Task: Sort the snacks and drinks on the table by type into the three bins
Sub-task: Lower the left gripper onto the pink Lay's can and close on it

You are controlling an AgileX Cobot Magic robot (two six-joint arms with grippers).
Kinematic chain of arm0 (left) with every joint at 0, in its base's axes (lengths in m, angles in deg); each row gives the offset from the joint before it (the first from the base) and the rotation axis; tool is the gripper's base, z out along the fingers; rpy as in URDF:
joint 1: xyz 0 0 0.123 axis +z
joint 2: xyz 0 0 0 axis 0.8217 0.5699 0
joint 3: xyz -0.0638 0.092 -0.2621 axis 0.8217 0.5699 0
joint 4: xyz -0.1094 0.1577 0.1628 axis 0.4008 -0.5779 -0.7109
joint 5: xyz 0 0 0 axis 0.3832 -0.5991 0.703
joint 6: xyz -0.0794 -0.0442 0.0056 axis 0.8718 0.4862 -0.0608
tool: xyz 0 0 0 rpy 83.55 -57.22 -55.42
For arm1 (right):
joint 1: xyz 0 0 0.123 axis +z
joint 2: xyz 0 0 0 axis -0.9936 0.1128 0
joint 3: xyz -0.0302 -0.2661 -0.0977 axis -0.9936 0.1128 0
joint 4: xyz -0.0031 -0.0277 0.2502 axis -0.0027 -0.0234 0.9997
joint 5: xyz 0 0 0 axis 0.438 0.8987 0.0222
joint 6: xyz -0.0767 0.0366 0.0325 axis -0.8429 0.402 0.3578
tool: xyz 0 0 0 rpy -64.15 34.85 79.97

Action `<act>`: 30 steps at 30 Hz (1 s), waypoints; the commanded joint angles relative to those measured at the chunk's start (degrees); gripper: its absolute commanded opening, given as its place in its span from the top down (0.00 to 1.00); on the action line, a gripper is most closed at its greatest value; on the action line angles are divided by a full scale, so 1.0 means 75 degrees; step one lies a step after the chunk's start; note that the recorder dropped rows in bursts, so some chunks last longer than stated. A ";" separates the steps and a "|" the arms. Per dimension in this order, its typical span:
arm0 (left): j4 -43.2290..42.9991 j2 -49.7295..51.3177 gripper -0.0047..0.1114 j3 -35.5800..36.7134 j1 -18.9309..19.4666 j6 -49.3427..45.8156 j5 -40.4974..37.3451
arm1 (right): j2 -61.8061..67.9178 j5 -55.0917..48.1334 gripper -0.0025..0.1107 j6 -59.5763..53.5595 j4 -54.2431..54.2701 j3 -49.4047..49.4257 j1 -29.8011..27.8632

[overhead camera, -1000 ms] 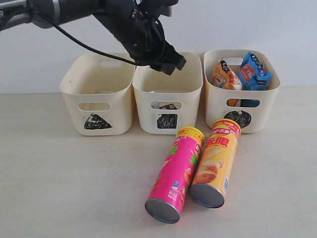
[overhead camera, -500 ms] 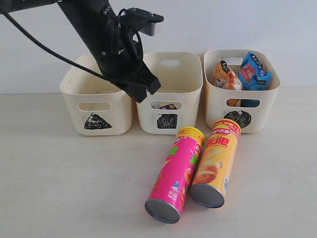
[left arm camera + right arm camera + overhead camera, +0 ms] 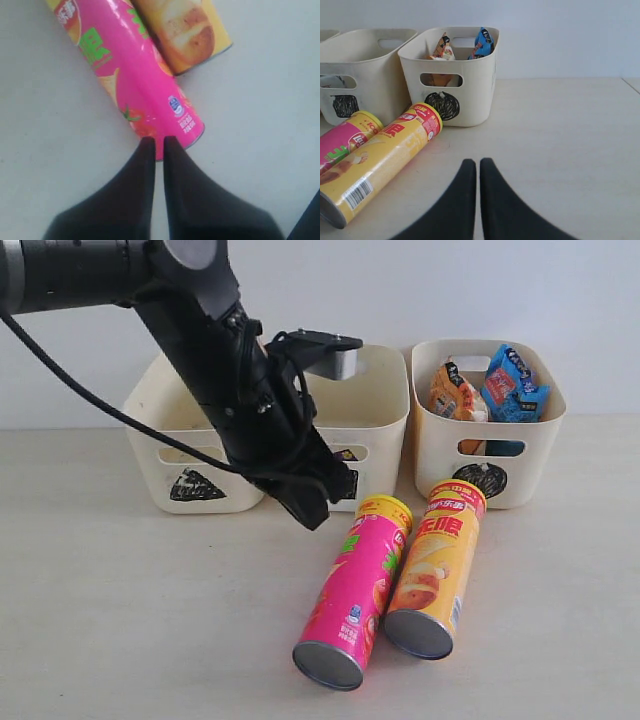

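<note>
**Two tubes on table, left pincer closed beside pink one**

- Left pincer (image 3: 316, 510): jaws pressed together, nothing between them. The arm slants down across the front of the middle bin (image 3: 378, 405). The tip is well above the table, just left of the pink tube (image 3: 355, 590) near its lid end.
- Left wrist view: the fingertips overlap the pink tube's printed side. No grip on it.
- Right pincer (image 3: 477, 164): closed too, empty, high over bare table. The yellow tube (image 3: 435, 575) and the right bin (image 3: 530, 455) lie ahead of it.
- Tubes: both lie on their sides, touching along their length, pink left and yellow right. The lids point toward the bins and the metal bases toward the near edge. They are on the table in front of the middle and right bins, not in any bin.
- Bins: three in a row at the back, just beside each other.
  - Left bin (image 3: 150, 450): triangle scribble on the front, contents not visible.
  - Middle bin: a small dark box (image 3: 346, 454) shows through the handle slot, mostly hidden by the arm.
  - Right bin: round scribble on the front. It holds the orange bag (image 3: 450, 390) and the blue bag (image 3: 512, 380), both upright and sticking above the rim.
</note>
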 commanded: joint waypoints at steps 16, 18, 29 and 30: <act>0.0043 0.0417 0.62 0.0042 -0.0359 0.0542 0.0607 | -0.0042 0.0091 0.98 -0.0018 0.0001 0.0031 0.0002; 0.0058 0.0504 0.48 0.0042 -0.0359 0.0542 0.0671 | -0.0042 0.0091 0.98 -0.0018 0.0001 0.0031 0.0002; -0.1069 0.1114 0.26 0.0042 -0.0359 0.2256 0.1867 | -0.0042 0.0091 0.98 -0.0018 0.0001 0.0031 0.0002; -0.1146 0.1188 0.26 0.0042 -0.0359 0.2277 0.1899 | -0.0042 0.0091 0.98 -0.0018 0.0001 0.0031 0.0002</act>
